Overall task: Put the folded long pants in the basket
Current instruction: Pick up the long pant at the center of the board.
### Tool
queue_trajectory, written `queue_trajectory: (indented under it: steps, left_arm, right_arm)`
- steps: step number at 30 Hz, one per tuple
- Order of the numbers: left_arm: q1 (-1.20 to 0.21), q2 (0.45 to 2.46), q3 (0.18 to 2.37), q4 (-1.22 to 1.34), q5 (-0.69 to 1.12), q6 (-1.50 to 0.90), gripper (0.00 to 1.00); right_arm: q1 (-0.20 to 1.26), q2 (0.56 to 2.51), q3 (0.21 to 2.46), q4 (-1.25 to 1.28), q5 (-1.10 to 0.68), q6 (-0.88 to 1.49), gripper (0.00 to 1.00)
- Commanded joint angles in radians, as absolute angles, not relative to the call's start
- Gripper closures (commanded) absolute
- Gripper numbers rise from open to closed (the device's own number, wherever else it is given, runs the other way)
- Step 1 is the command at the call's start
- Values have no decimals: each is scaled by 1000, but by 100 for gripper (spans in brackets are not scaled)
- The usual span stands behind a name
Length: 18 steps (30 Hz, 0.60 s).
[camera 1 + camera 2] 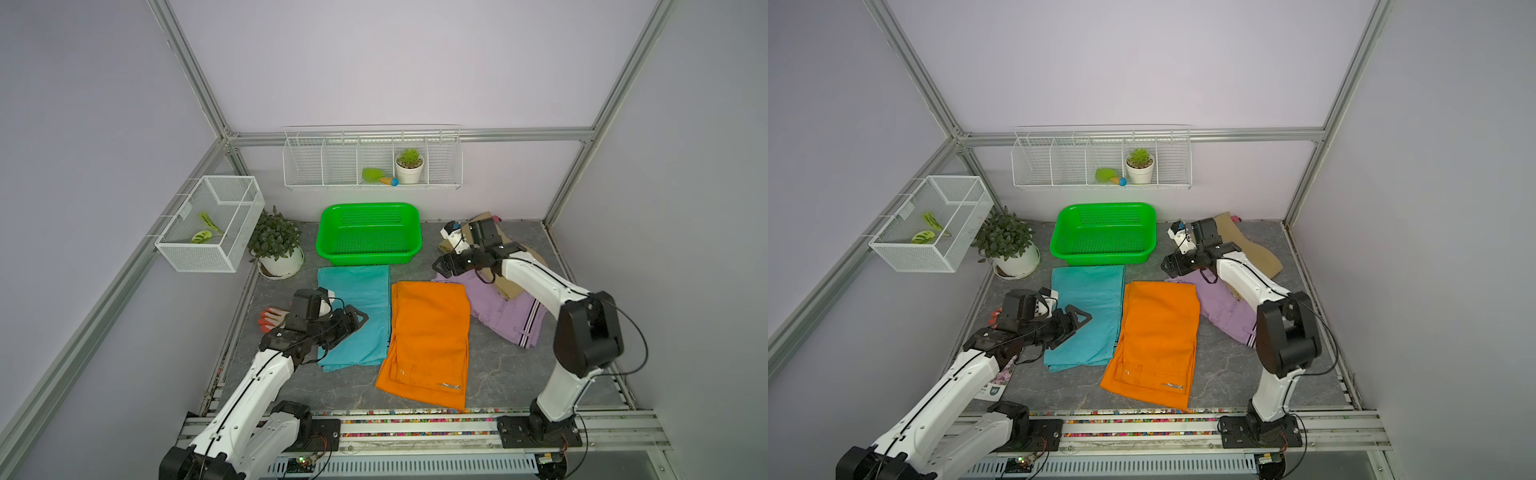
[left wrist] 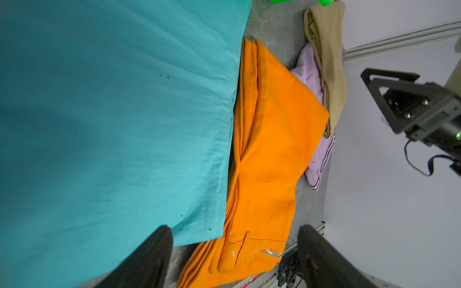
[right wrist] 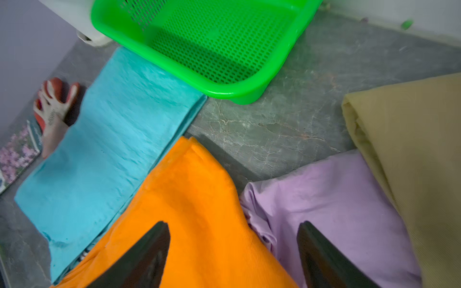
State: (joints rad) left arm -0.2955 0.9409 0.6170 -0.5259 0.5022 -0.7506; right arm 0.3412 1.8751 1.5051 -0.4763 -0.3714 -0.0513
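Left gripper (image 1: pixel 358 322), jaws apart, over teal-blue pants (image 1: pixel 368 291)

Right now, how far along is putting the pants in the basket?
Done: nothing; the basket is empty. In hand: nothing; the left gripper hangs open over the teal pants, and the right gripper is open by the lilac pants. Left: all four, including the orange pants and tan pants, lie on the table.

Grey tabletop (image 1: pixel 498 374) carries basket (image 1: pixel 368 258), potted plant (image 1: pixel 276 245), glove (image 1: pixel 272 318), folded pants (image 1: pixel 428 340).
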Motion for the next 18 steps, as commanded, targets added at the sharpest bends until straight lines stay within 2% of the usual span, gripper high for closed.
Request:
queue_trajectory:
  steps: [1, 10, 18]
  left_arm:
    - [-303, 940, 593, -551, 525, -763, 17]
    - [-305, 932, 580, -571, 538, -753, 16]
    - [-305, 928, 577, -571, 544, -751, 16]
  right_arm:
    - [365, 2003, 1639, -692, -364, -158, 17]
    - [382, 2218, 1854, -797, -335, -219, 15]
    - [386, 2343, 1924, -855, -425, -226, 19]
